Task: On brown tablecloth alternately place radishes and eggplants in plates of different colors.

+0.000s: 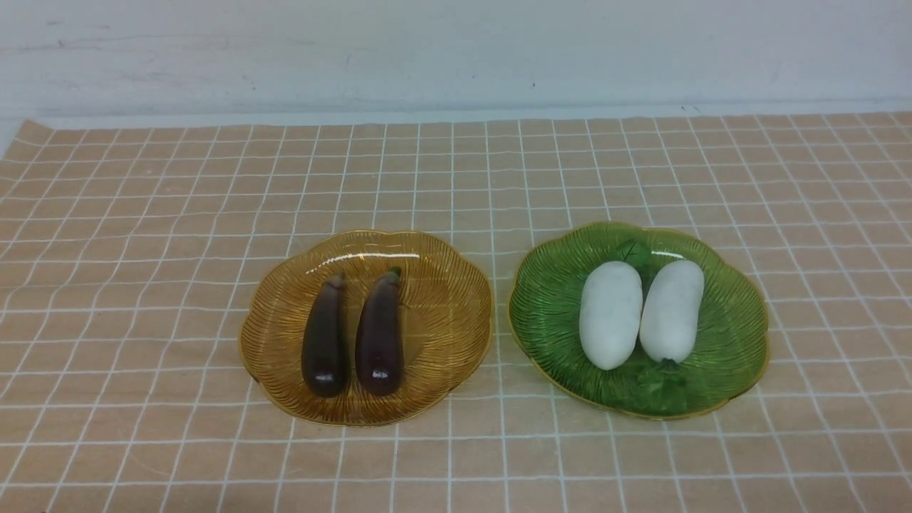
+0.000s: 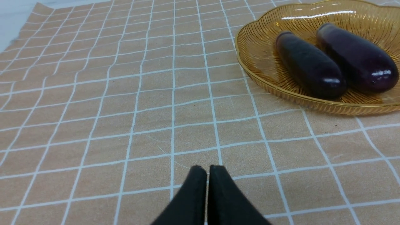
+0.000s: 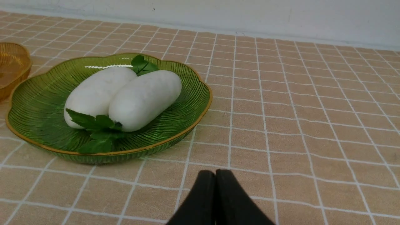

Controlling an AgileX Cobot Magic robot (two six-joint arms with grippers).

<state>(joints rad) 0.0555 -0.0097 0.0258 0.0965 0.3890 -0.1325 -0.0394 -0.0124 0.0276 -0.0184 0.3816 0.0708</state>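
Two dark-purple eggplants (image 1: 325,337) (image 1: 380,335) lie side by side in the amber plate (image 1: 456,320) on the brown tablecloth (image 1: 142,285). Two white radishes (image 1: 610,313) (image 1: 672,310) with green leaves lie together in the green plate (image 1: 548,306). Neither arm shows in the front view. In the left wrist view my left gripper (image 2: 207,167) is shut and holds nothing, above bare cloth short of the amber plate (image 2: 259,59) and its eggplants (image 2: 309,65). My right gripper (image 3: 215,172) is likewise shut and holds nothing, over cloth near the green plate (image 3: 187,118) with the radishes (image 3: 143,100).
A pale wall (image 1: 456,50) runs along the far edge of the cloth. The cloth's far left corner (image 1: 32,132) shows bare table beside it. Checked cloth stretches around both plates on all sides.
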